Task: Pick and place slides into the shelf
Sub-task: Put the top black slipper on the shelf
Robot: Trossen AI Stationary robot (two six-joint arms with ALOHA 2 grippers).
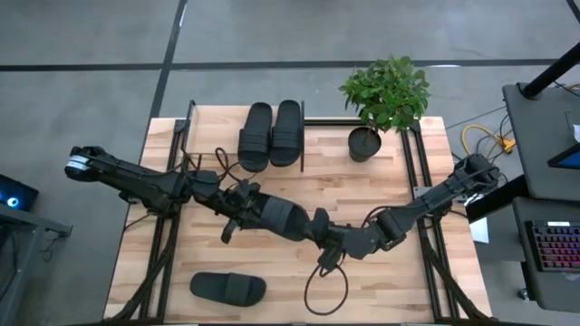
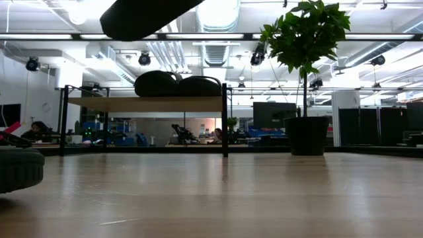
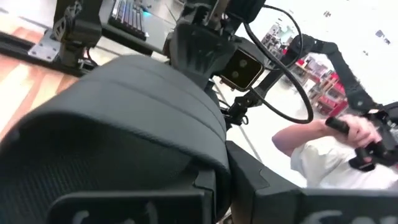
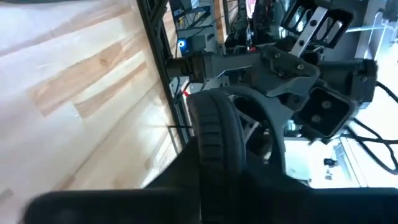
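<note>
Four black slides are in view. Two [image 1: 271, 134] lie side by side on the shelf [image 1: 186, 136] at the far edge of the tabletop [image 1: 362, 190], just left of a potted plant [image 1: 385, 95]. One slide [image 1: 227, 288] lies alone on the tabletop near its front edge. The fourth slide [image 1: 279, 217] hangs above the middle of the tabletop, between both arms: the left end effector [image 1: 243, 206] pinches one end, and the right end effector [image 1: 328, 237] is at the other end, its fingers closed on the slide's edge in the right wrist view.
</note>
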